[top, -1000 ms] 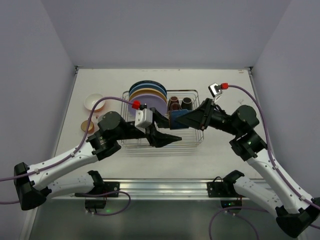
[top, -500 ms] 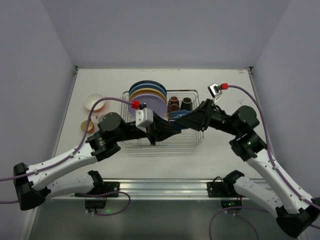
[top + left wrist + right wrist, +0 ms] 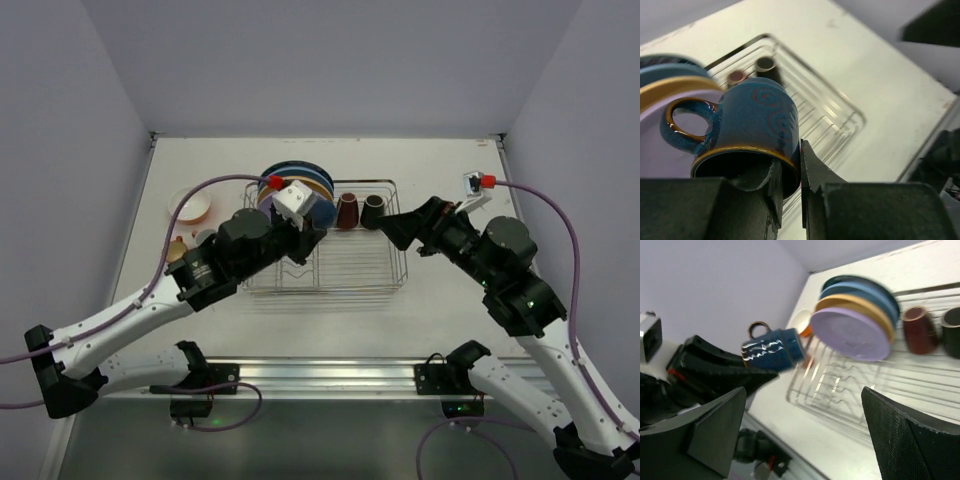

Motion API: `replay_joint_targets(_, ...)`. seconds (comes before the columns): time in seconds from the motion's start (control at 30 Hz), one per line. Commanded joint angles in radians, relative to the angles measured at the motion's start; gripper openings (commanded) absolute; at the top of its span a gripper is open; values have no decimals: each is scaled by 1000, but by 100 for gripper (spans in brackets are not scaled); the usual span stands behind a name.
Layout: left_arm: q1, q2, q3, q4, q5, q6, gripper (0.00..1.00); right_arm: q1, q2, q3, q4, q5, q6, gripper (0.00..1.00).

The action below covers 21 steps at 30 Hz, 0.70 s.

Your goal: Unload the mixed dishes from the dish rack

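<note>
A blue cup (image 3: 747, 122) with a handle hangs above the dish rack (image 3: 345, 272). My left gripper (image 3: 789, 172) is shut on its rim, one finger inside the cup and one outside. From the right wrist view the same blue cup (image 3: 772, 352) tilts in the air beside the plates. My right gripper (image 3: 812, 435) is open and holds nothing, off the rack's right side (image 3: 392, 228). Lavender (image 3: 850, 335), yellow (image 3: 855, 304) and blue plates (image 3: 862, 289) stand in the rack. A brown cup (image 3: 347, 210) and a black cup (image 3: 373, 207) sit at its back.
An orange bowl, white inside (image 3: 190, 205), and a small orange cup (image 3: 177, 250) rest on the table left of the rack. The arm bases and a metal rail (image 3: 320, 375) run along the near edge. Walls close in the back and sides.
The right gripper let go of the blue cup, opened wide and drew back to the right. The left gripper shut on the cup and carried it back-left, toward the plates.
</note>
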Motion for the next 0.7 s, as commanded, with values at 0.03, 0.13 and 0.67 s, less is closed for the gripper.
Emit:
replay_joint_targets(0.03, 200, 49, 209, -422, -318, -198, 0, -8, -29, 56, -156, 277, -190, 99)
replay_joint_targets(0.13, 422, 109, 274, -545, -236, -259, 0, -8, -21, 67, -188, 331, -226, 99)
replay_joint_targets(0.67, 961, 26, 72, -658, -75, -323, 0, -37, -26, 1, -191, 434, -328, 99)
